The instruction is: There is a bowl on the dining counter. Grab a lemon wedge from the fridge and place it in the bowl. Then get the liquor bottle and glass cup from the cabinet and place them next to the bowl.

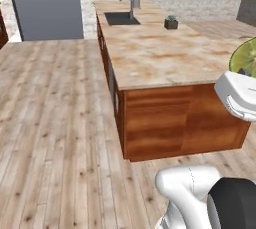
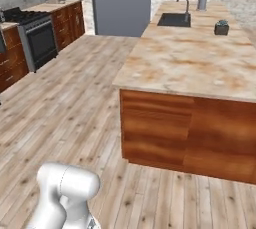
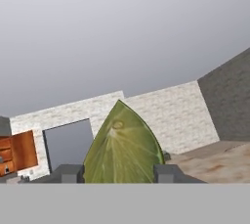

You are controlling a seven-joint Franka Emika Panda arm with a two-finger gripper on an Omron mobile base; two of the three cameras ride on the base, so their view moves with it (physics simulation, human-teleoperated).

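Now my claw [image 3: 120,173] is pinching the yellow-green lemon wedge [image 3: 123,147] — up high, beside the long marble counter [image 1: 165,53]. I see no bowl yet — bottle and cup wait.

A long table [image 1: 165,58] stands ahead on the floor [image 1: 55,123]. At its far end a sink [image 1: 121,19] is set into the top, a tap [image 1: 129,3] behind it and a small pot [image 1: 171,22] to its right. The fridge [image 2: 121,3] stands beyond, the stove [image 2: 30,38] at the left. The lemon wedge [image 3: 124,147] sits between the pincer's [image 3: 119,173] fingers, above the table's near right edge.
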